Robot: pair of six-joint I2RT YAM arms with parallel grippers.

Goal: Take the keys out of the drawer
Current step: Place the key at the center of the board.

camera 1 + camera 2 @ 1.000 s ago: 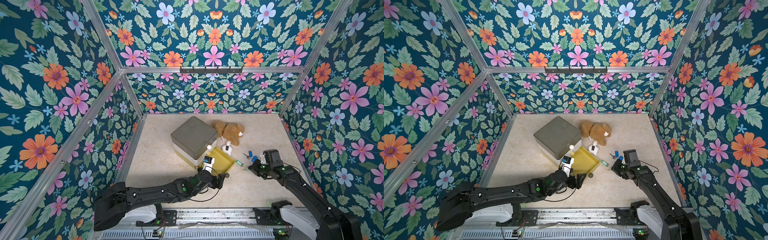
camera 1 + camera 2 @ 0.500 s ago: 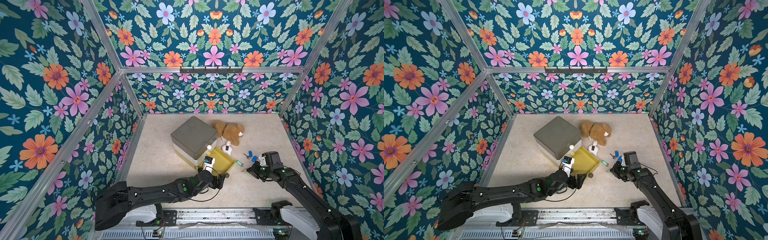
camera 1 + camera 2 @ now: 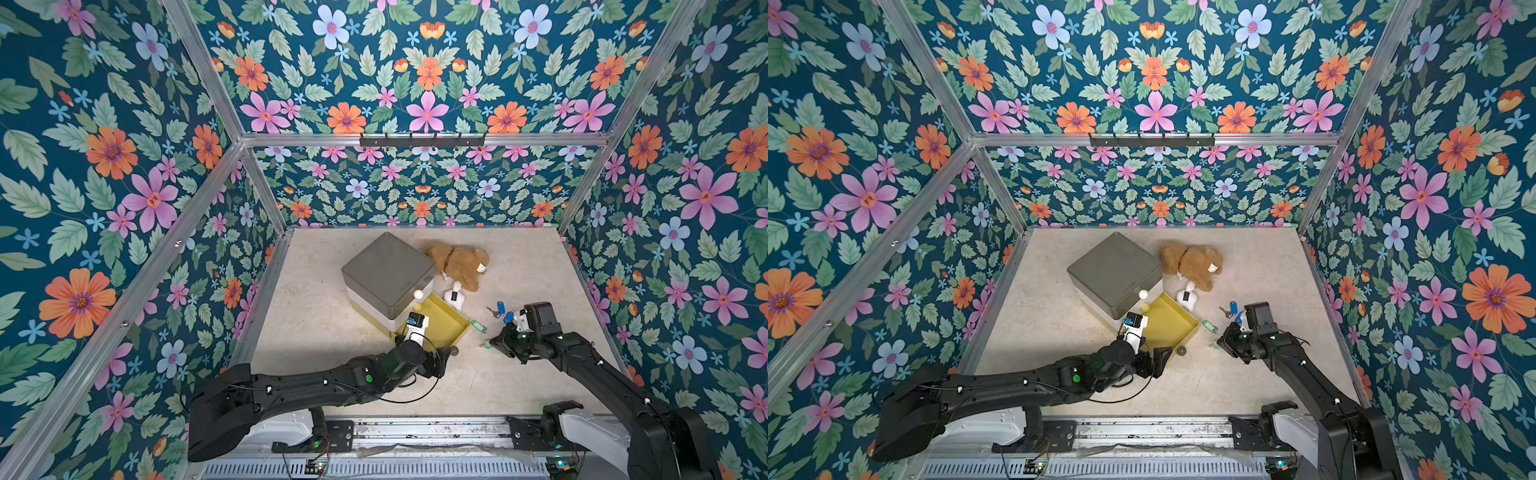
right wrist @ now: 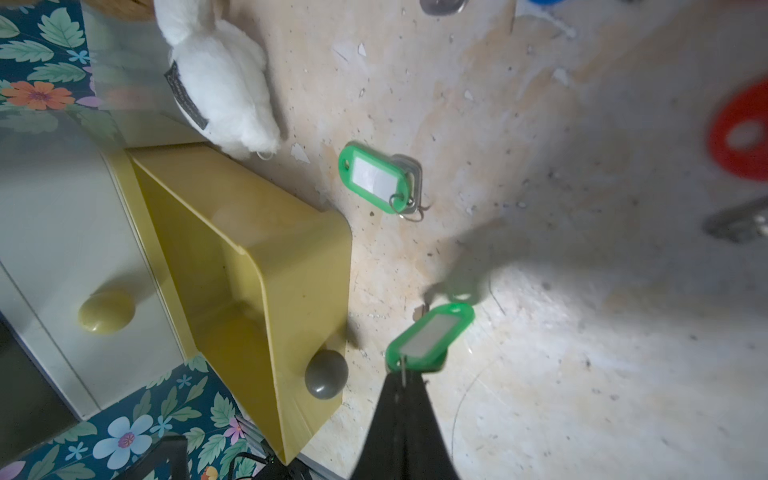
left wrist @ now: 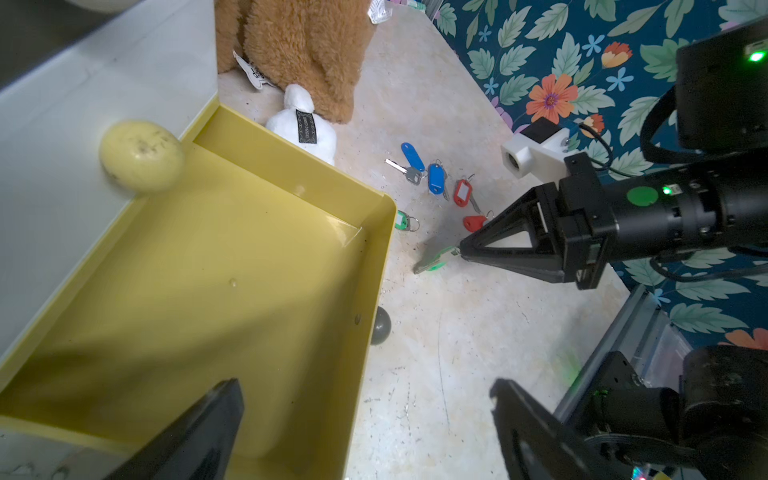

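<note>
Since a second ago the right gripper [image 3: 493, 343] has slid a little toward the front edge of the worktop [image 3: 324, 316], away from the blue keys [image 3: 501, 308]; nothing else has shifted. In both top views it is clenched on the held green key [image 3: 484, 344], low over bare worktop just off the front corner of the open yellow drawer [image 3: 440, 322], which looks empty. The second green key [image 3: 478, 325] lies flat, a little nearer the back edge.

From the left wrist, the left gripper [image 5: 365, 384] is spread wide on nothing, straddling the drawer's front wall. Opposite it, the right gripper's tips pinch the key by its ring end. Tag and blade stick out from the tips toward that wall but stay outside it, near the grey knob [image 5: 380, 326]. The red keys [image 5: 461, 193] lie behind, toward the right edge.

From the right wrist, the tag's long axis runs on slantwise from the closed tips, its free end pointing away from them. Its shadow sits close beneath; whether it touches the worktop I cannot tell.

Judging by this, five keys are out, and a release by the right arm alone would drop the last one clear of the drawer.
</note>
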